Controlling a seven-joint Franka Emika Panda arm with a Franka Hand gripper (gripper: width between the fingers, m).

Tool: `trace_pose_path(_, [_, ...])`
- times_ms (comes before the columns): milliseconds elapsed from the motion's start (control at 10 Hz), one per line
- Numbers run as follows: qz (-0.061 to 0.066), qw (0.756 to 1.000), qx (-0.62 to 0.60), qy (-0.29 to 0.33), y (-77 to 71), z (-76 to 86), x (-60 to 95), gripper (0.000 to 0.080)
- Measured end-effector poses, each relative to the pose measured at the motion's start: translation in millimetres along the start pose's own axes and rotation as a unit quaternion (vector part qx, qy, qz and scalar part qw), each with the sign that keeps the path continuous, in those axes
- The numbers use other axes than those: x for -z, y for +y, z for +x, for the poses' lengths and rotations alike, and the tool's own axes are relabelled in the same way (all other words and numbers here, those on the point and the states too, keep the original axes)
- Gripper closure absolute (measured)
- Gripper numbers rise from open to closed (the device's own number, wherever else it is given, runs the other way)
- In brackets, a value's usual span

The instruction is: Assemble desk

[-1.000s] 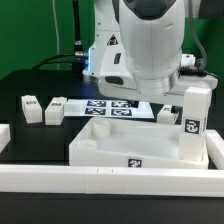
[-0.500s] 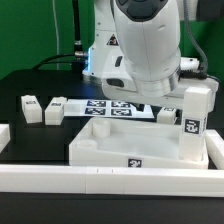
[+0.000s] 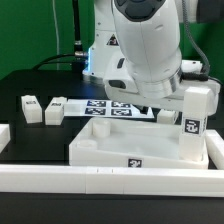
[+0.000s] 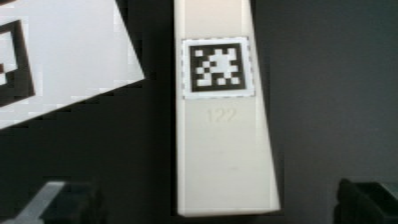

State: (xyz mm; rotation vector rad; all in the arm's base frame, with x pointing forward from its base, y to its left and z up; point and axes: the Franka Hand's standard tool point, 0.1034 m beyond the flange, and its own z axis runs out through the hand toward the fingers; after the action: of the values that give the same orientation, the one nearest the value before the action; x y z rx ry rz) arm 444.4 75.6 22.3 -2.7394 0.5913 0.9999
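The tabletop [image 3: 105, 152] and legs [image 3: 196, 105] are white, each bearing a small black-and-white pixel-patterned tag, as does the leg [image 4: 222, 160] in the wrist view. The worktop [image 3: 40, 140] is black, the marker board [image 3: 112, 108] white with black square markers. The rail [image 3: 100, 182] and arm [image 3: 150, 45] are white, the backdrop [image 3: 40, 30] green.

you've got: tabletop [image 3: 108, 156] white plastic, smooth, matt | leg [image 4: 222, 140] same white plastic, faint fine grain, low sheen | tag [image 4: 215, 68] flat printed sticker, matt | table [image 3: 40, 138] black, matt | arm shell [image 3: 150, 45] white plastic, glossy, you see highlights | marker board [image 3: 110, 108] flat white, matt
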Motion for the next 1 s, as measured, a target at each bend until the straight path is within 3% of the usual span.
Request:
trace_pose_path(200, [-0.002, 1.000, 0.001, -0.002, 2.1, -0.5, -7.3, 0.0150])
trace_pose_path(400, [-0.006, 0.997, -0.008, -0.074, 10.6, -2.8, -11.4, 0.0150])
trace_pose_path(500, [-0.005, 0.996, -0.010, -0.084, 10.7, 4.2, -11.7, 0.0150])
trace_pose_path(800, [-0.006, 0.997, -0.010, -0.082, 8.7, 4.0, -12.3, 0.0150])
trace_pose_path(900, [-0.007, 0.996, -0.014, -0.082, 6.6, 2.9, -13.1, 0.0295])
trace_pose_path(1000, [-0.008, 0.996, -0.014, -0.083, 4.2, 1.8, -14.0, 0.0295])
